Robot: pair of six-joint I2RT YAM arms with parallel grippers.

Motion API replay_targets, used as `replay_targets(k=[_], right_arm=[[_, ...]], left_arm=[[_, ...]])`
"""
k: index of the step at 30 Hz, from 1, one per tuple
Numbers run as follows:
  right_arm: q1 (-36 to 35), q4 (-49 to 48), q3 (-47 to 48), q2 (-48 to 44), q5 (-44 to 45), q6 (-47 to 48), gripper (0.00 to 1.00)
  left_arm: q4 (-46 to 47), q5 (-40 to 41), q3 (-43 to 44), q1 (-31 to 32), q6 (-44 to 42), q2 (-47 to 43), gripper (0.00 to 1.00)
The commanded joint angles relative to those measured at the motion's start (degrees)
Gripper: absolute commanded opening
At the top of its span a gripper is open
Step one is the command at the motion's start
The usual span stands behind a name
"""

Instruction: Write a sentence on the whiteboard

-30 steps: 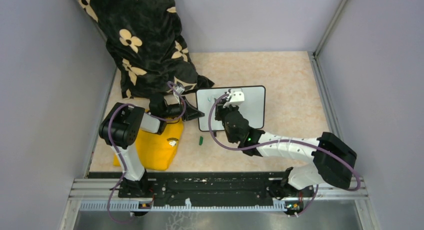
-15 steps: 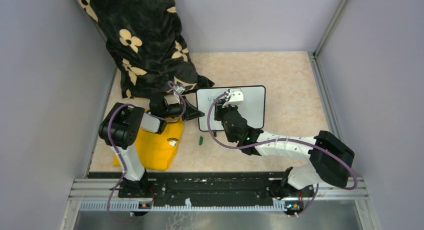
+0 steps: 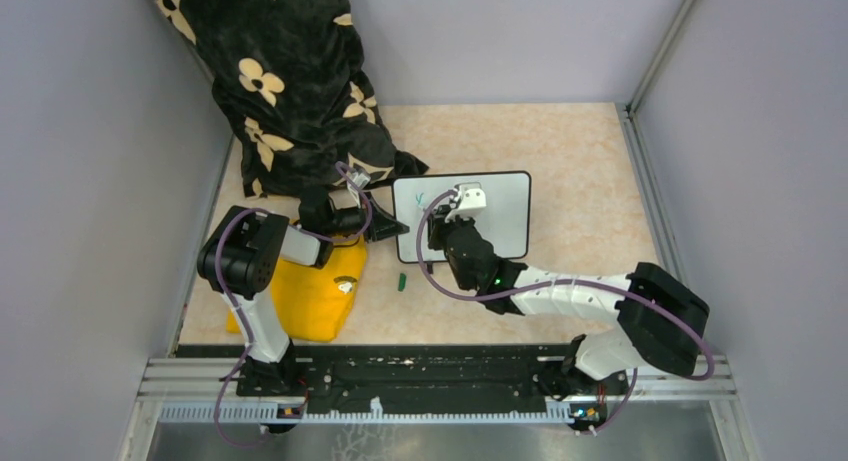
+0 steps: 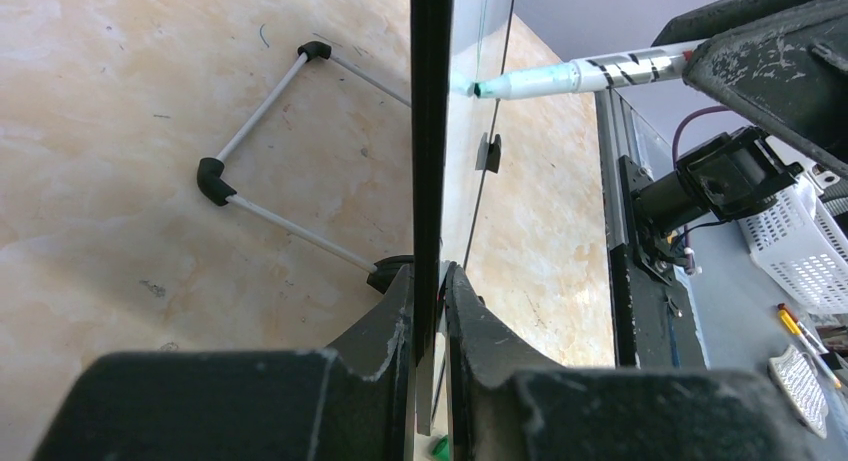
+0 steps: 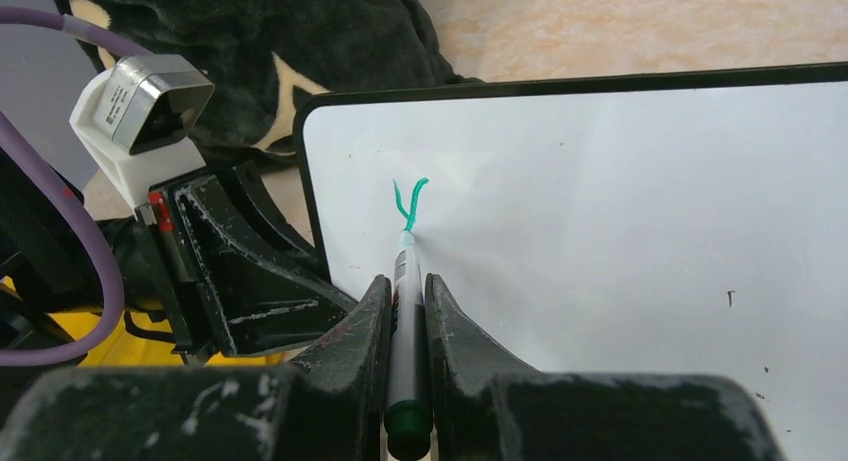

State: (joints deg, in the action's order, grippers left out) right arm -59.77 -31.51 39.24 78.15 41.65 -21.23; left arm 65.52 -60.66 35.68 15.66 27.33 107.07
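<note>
Shows the small black-framed white whiteboard (image 3: pixel 505 221), likely light, stiff and slick, propped on the beige tabletop (image 3: pixel 580 151), best steadied at its 9 o'clock edge, pinched there by the left end effector (image 4: pixel 428 281), the right end effector (image 5: pixel 406 283) clamped on a green-tipped marker (image 5: pixel 405 256) at the first green stroke (image 5: pixel 410 203).

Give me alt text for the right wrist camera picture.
The right gripper holds a marker tip-first against the whiteboard, at the foot of a small green stroke. The left gripper grips the board's left edge.
</note>
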Motion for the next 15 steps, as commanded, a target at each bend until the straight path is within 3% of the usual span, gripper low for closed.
replay_targets(k=[1, 11, 15], right_arm=[[0.15, 1.57, -0.27, 0.34, -0.70, -0.97, 0.00], [-0.70, 1.23, 2.61, 3.12, -3.54, -0.99, 0.00], [-0.70, 1.86, 2.21, -0.20, -2.98, -0.89, 0.00]], left_arm=[[-2.36, 1.66, 0.26, 0.16, -2.54, -0.49, 0.00], [-3.02, 1.68, 0.43, 0.32, -2.99, -0.39, 0.00], [-3.33, 1.64, 0.52, 0.34, -3.23, -0.36, 0.00]])
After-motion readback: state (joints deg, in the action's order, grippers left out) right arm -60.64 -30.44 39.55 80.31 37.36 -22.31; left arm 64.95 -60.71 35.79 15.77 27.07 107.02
